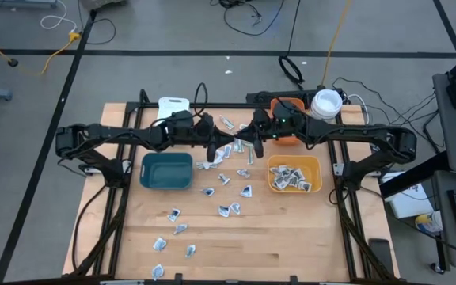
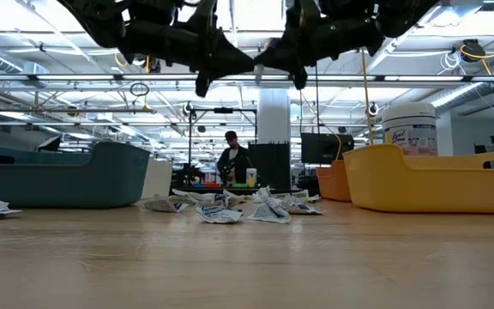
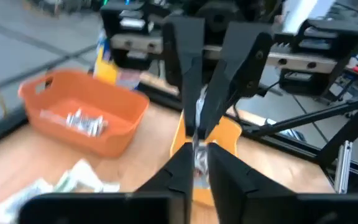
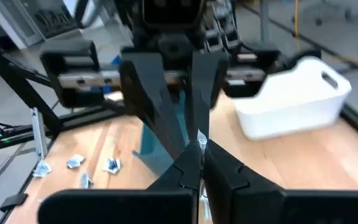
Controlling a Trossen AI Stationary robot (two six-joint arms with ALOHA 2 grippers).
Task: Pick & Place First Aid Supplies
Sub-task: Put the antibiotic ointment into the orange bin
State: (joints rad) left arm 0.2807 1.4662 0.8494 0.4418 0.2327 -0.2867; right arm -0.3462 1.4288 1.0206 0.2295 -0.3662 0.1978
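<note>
Ceiling lights (image 2: 256, 17) glaring bright overhead; arms showing as dark silhouettes. Wrist views blurring; tabletop (image 2: 247, 266) foreground softening out of focus.

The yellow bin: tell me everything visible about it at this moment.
The yellow bin is a rounded, glossy plastic tub with a raised lip and a handle cut-out in one end. It sits upright on the wooden table toward the right arm's side, in front of the orange bin. A heap of packets lies inside. No gripper touches it.
</note>
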